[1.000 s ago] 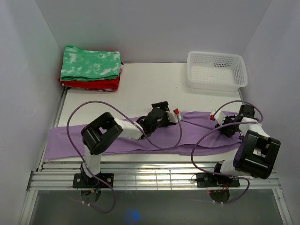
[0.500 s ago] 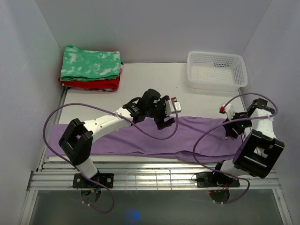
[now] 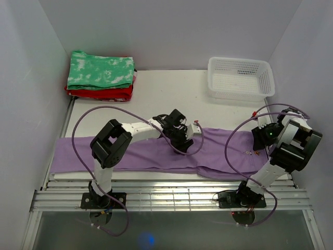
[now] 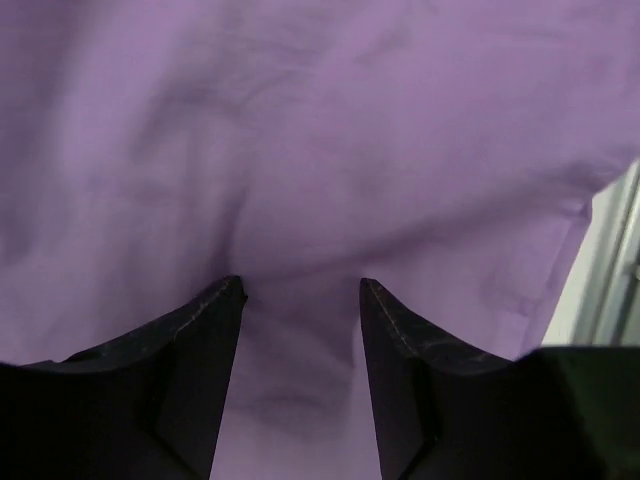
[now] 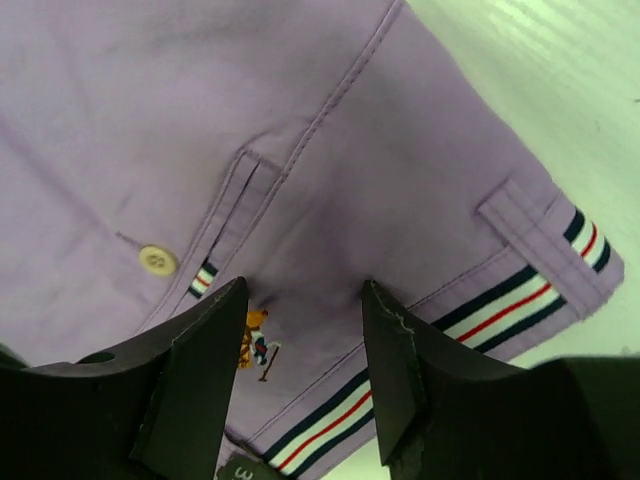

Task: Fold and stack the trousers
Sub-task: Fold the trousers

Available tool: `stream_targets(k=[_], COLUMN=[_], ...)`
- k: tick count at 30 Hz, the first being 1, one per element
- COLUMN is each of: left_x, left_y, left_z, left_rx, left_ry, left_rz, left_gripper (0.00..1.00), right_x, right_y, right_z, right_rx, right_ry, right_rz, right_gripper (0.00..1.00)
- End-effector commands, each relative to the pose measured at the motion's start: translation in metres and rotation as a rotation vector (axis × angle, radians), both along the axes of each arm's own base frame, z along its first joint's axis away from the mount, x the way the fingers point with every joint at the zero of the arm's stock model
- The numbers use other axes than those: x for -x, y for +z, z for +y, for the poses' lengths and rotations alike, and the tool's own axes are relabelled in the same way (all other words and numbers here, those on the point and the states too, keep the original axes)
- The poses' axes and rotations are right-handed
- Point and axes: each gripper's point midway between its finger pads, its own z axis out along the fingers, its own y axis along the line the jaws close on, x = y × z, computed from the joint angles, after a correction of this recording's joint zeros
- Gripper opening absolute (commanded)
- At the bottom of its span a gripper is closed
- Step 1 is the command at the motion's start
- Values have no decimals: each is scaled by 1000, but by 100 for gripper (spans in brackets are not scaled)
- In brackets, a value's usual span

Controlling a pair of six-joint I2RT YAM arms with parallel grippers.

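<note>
Trousers (image 3: 151,153) lie flat across table (image 3: 171,94); the waist end is partly hidden by the right arm. Left gripper (image 4: 300,300) and right gripper (image 5: 305,300) are parted over the fabric, clamping nothing. Basket (image 3: 240,78) and folded stack (image 3: 101,75) sit behind.

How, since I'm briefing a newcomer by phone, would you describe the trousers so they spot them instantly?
On the white table, look along the near edge. The plain lavender fabric trousers lie spread across nearly its whole width, unlike the green-and-white mottled garment and red garment folded at the far left corner.

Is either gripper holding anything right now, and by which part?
Nothing is held. Both the left gripper and right gripper are open over the trousers.
</note>
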Motion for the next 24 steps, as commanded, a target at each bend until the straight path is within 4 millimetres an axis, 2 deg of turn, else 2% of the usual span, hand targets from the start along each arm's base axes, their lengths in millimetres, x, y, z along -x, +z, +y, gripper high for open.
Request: stream_targets(k=[1,2,3,4,5,7,8,9,10,12,13,16,18,19,21,22,24], left_x=[-32,-54,-62,-73,-92,-109,-110,-106,-102,-92,-86,-58,-48,-39,-34,-32,-29], left_y=[-17,-17,-28,-29,-26,-20,-14,-7,14,38,57,87,90,85,72,65,53], left_z=[30,39,45,50,58,66,64,61,56,46,40,14,8,6,9,12,14], left_rx=[-83,-89,-116,-123,-121,-107,-91,-64,-17,45,78,118,113,93,53,33,10], left_ry=[100,142,155,160,194,197,180,149,119,84,69,5,-17,-35,-29,-24,-18], left_rz=[49,27,24,-1,-25,-55,-69,-68,-94,-105,-125,-174,-196,-190,-163,-145,-118], left_gripper=[62,61,61,60,59,59,59,63,67,78,80,81,81,79,74,69,66], right_x=[-15,-21,-25,-29,-41,-50,-50,-58,-61,-62,-64,-59,-47,-40,-26,-12,2], right_y=[-24,-24,-25,-28,-23,-15,-9,1,13,33,46,67,70,70,65,57,47], right_z=[-14,-18,-22,-26,-32,-33,-31,-30,-29,-22,-22,-21,-17,-14,-7,1,7], right_rx=[77,92,107,114,131,128,118,102,101,64,68,86,89,85,78,54,52], right_ry=[-67,-75,-93,-102,-113,-112,-111,-98,-96,-85,-79,-63,-36,-27,3,11,19], right_rz=[26,18,22,23,-10,-32,-33,-63,-85,-101,-123,-144,-119,-103,-53,-4,41], right_gripper=[52,51,51,49,49,49,49,50,51,55,60,62,61,59,56,53,50])
